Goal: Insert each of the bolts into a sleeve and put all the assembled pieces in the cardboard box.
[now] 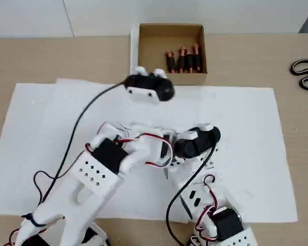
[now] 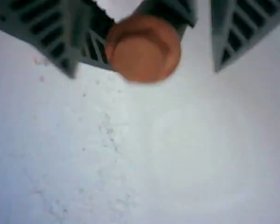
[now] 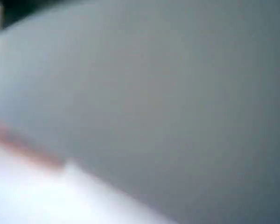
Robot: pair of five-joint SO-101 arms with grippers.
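White paper (image 1: 246,133) covers the middle of the frame, lying on a wooden table (image 1: 56,56). Scissors (image 1: 305,73) lie at the right edge, on bare wood above the paper's corner.

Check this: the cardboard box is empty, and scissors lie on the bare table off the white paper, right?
Not empty: the high view shows a row of assembled pieces in the cardboard box. The scissors do lie off the white paper.
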